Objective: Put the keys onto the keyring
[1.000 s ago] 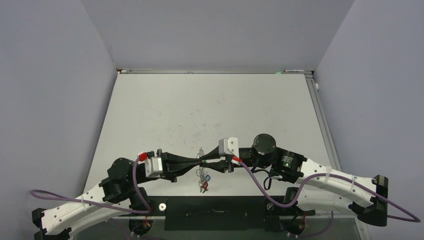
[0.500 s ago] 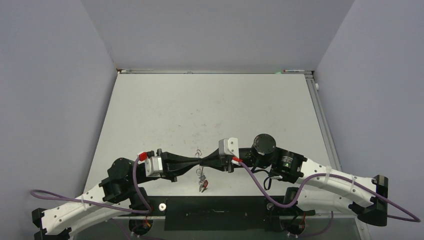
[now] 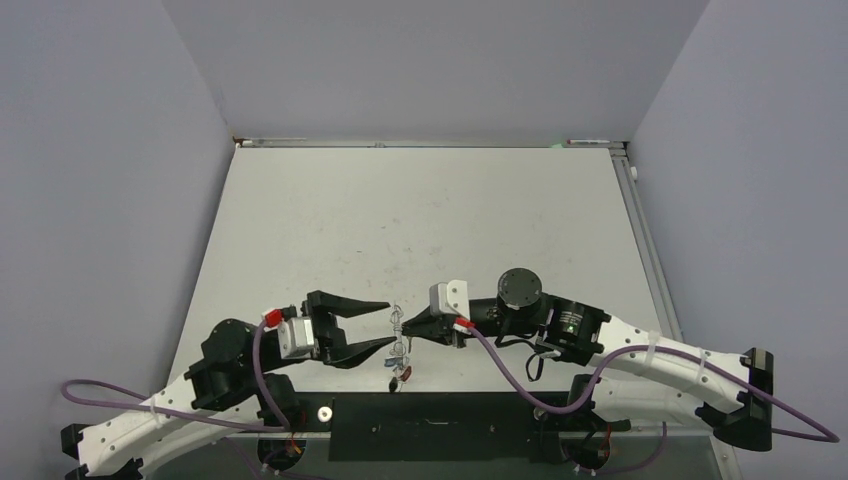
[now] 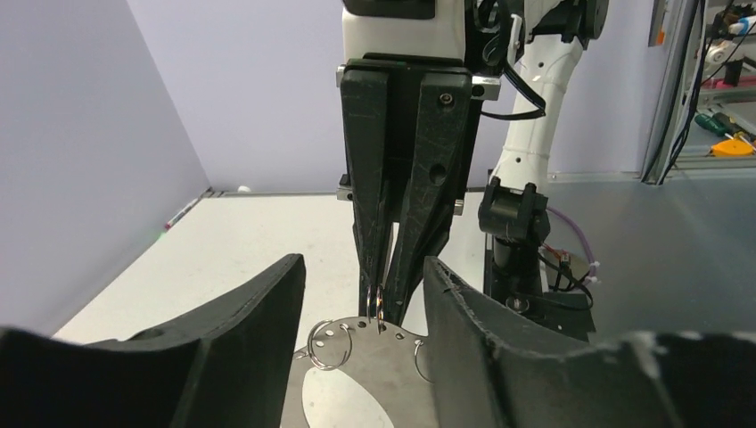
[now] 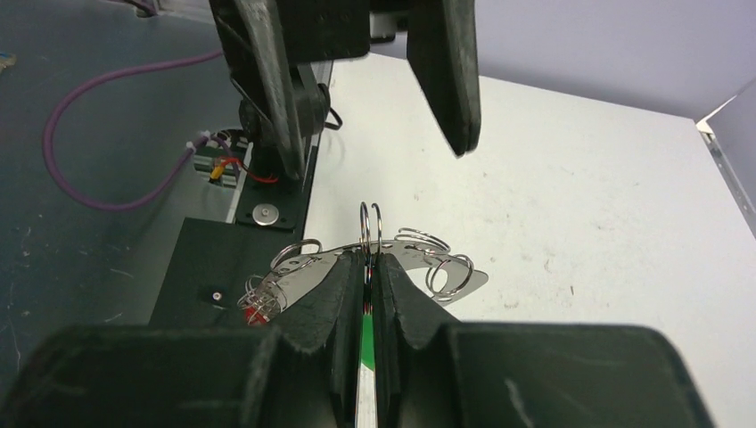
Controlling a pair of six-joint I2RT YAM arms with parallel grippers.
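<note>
Though keys (image 3: 402, 369) blur, right fingers (image 5: 343, 299) clamp the keyring (image 5: 406, 257).

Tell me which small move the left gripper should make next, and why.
Probably advance to the keyring and close on its rim: the left gripper stands open, clear of it, while only the right gripper pinches a split ring.

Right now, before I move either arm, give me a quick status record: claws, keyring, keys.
left claw: open, holding nothing, facing the keyring
right claw: shut on a split ring at the keyring's rim
keyring: between the two claws, gripped by the right claw only
red tag: at one end of the keyring
green tag: seen between the right claw's fingers
blue tag: hanging below the keyring
</note>
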